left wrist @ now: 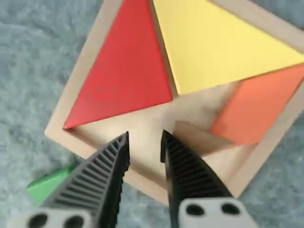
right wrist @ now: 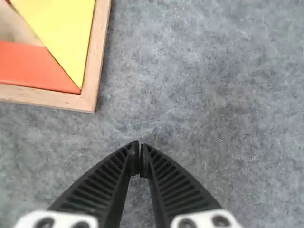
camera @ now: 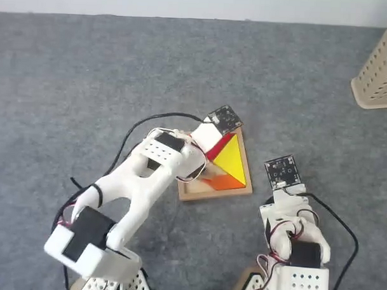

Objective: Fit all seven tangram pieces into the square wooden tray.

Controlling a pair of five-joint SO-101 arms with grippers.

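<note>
The square wooden tray (camera: pixel 215 192) lies on the grey carpet and holds a red triangle (left wrist: pixel 123 66), a yellow triangle (left wrist: pixel 218 38) and an orange piece (left wrist: pixel 256 107). Part of the tray floor (left wrist: pixel 152 118) is bare wood. My left gripper (left wrist: pixel 145 137) hovers over that bare part, slightly open with nothing between its fingers. A green piece (left wrist: pixel 47 183) lies on the carpet just outside the tray's rim. My right gripper (right wrist: pixel 139 146) is shut and empty, above the carpet a short way off the tray's corner (right wrist: pixel 90 97).
A beige perforated container (camera: pixel 380 69) stands at the far right edge. The left arm (camera: pixel 148 175) stretches over the tray's near-left side. Open carpet spreads across the back and left of the table.
</note>
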